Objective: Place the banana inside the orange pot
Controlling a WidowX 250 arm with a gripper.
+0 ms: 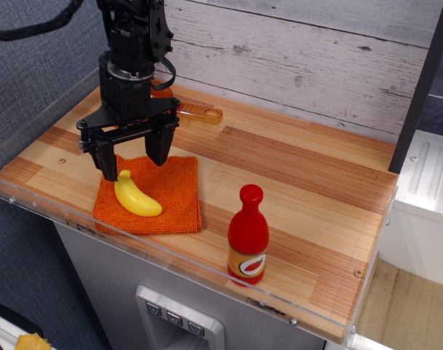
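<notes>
The yellow toy banana [137,196] lies on the orange square cloth [154,197] near the front left of the counter. My black gripper [131,162] is open, its two fingers spread just above and behind the banana's upper end, not touching it. The orange pot is almost wholly hidden behind the arm; only its long flat handle [201,112] with a hole at the end shows at the back.
A red bottle [248,235] with an orange-yellow label stands at the front middle. A clear plastic lip [39,206] edges the counter's front and left side. A grey plank wall [309,51] stands behind, and a dark post [422,87] rises at the right.
</notes>
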